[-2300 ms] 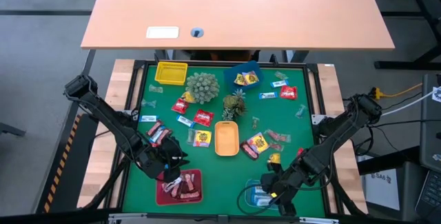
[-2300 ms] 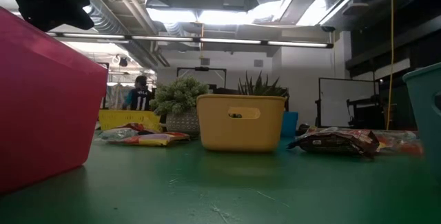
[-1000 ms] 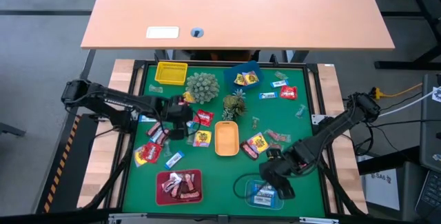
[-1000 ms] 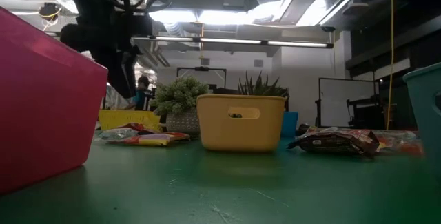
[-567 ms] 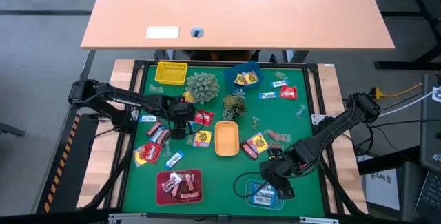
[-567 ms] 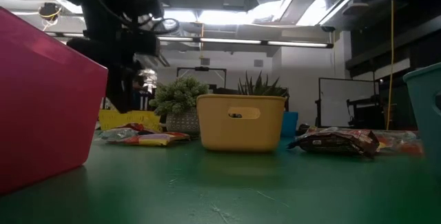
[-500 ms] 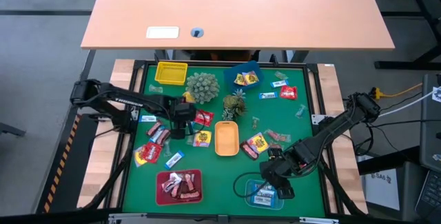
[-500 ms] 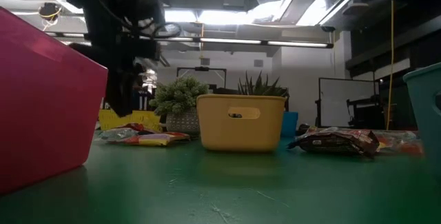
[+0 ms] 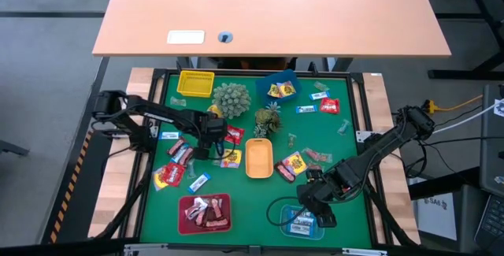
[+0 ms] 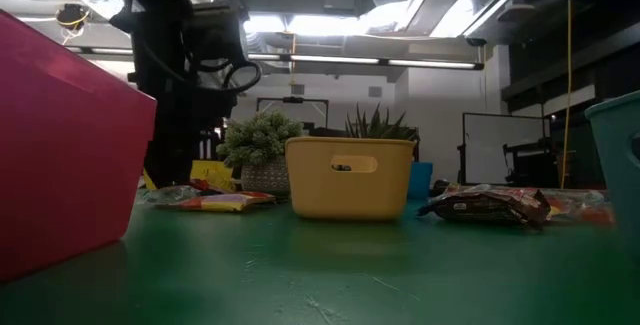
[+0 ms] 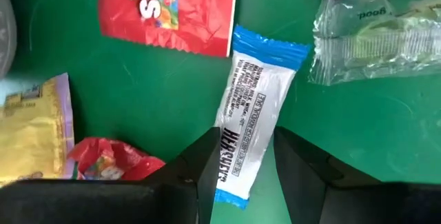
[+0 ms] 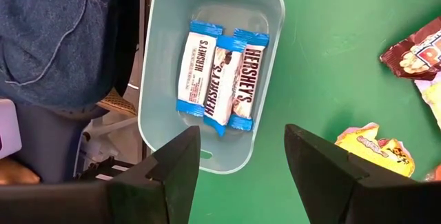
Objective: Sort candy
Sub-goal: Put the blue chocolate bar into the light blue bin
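A blue-white candy bar lies flat on the green mat. My left gripper points down over the bar's near end, open, one finger on each side; I cannot tell whether they touch it. Beside it lie a red packet, a yellow packet and a clear wrapper. My right gripper hangs open above the pale blue tray, which holds three blue-white bars. In the low view the left arm comes down behind the red tray.
The red tray with brown-pink sweets stands at the near left, an orange tray in the middle, yellow and blue trays at the far edge. Two spiky green plants stand nearby. A person's jeans show beyond the near edge.
My left gripper has gone down and toward the table's far edge, rolling its wrist, until its fingers stand low over the blue-white bar beside the red packet. The candy has kept its place.
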You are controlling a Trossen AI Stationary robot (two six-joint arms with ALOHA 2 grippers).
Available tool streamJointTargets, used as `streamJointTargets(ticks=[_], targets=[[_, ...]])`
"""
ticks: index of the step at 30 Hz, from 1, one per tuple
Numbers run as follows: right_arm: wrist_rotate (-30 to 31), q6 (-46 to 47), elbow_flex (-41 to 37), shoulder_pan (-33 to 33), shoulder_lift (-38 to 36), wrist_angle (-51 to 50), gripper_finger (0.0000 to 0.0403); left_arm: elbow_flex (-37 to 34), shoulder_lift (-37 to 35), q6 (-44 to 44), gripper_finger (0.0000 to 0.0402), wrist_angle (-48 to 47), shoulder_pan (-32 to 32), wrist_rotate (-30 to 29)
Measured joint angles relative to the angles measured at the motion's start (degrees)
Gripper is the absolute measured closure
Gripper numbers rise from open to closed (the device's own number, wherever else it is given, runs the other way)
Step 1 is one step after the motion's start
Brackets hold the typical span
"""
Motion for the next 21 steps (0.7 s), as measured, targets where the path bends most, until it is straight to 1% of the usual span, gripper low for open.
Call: streamJointTargets(ticks=[6, 9, 16, 18, 21], targets=[[0.0, 0.0, 0.0, 0.0, 0.0, -0.1, 0.0194, 0.2, 1.7, 0.3, 0.0278, 1.3, 0.8, 0.0], [0.0, 0.0, 0.0, 0.0, 0.0, -0.2, 0.0194, 0.3, 2.2, 0.4, 0.0278, 1.5, 1.7, 1.0], [0.0, 0.0, 0.0, 0.0, 0.0, -0.3, 0.0194, 0.2, 2.3, 0.2, 0.0278, 1.5, 2.1, 1.9], [0.0, 0.0, 0.0, 0.0, 0.0, -0.3, 0.0194, 0.2, 2.4, -0.1, 0.0283, 1.6, 1.6, 1.7], [0.0, 0.0, 0.0, 0.0, 0.0, -0.3, 0.0194, 0.1, 2.4, -0.3, 0.0301, 1.6, 1.1, 2.0]])
